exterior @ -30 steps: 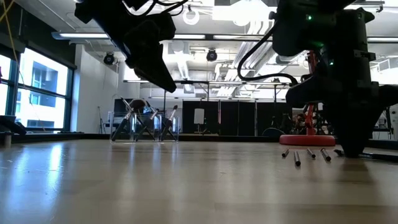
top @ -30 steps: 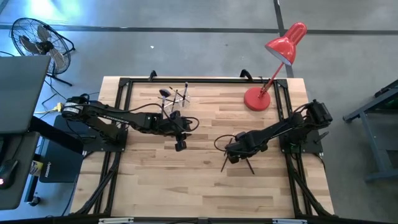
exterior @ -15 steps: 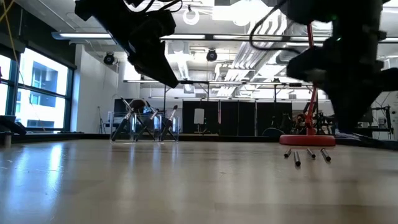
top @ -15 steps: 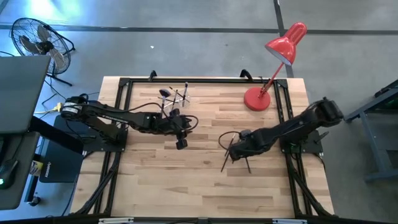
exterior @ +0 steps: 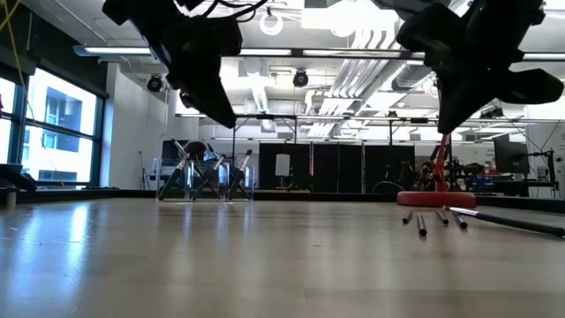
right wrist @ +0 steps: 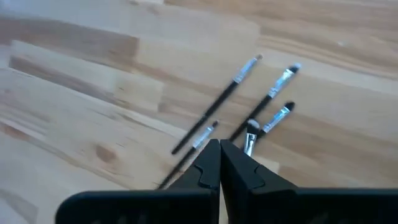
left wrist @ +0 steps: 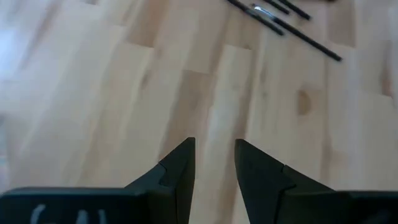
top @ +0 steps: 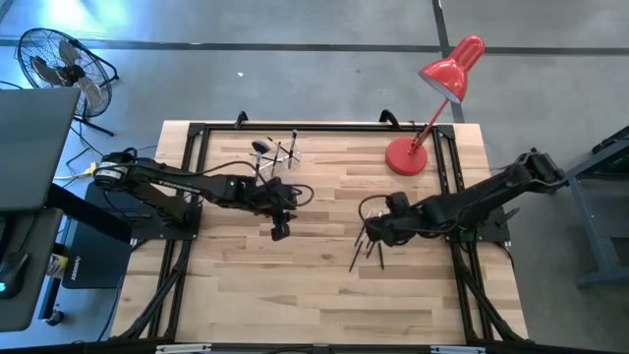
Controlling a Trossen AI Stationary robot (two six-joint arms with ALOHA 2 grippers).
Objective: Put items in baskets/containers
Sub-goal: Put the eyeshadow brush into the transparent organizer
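Note:
Several slim dark makeup brushes point(right wrist: 219, 107) lie loose on the wooden table right of centre point(top: 368, 252); their ends show in the low view point(exterior: 422, 224). My right gripper point(right wrist: 219, 155) hangs above them, shut, and I see nothing between its fingers; it stands well clear of the table point(exterior: 448, 117). A small clear holder point(top: 278, 153) with a few brushes standing in it rests left of centre, toward the back. My left gripper point(left wrist: 214, 163) hovers open above bare wood near the table's middle point(top: 279, 232), holding nothing.
A red desk lamp stands on its round base point(top: 405, 157) at the far right, behind the loose brushes point(exterior: 436, 200). One longer brush point(exterior: 508, 223) lies toward the right edge. Bare wood point(top: 295, 285) stretches across the near half.
My right gripper has risen from just above the loose brushes to well clear of the table and has tipped, its arm drawing back toward the right edge. A long brush on the table behind it has come into sight. My left gripper has stayed in place.

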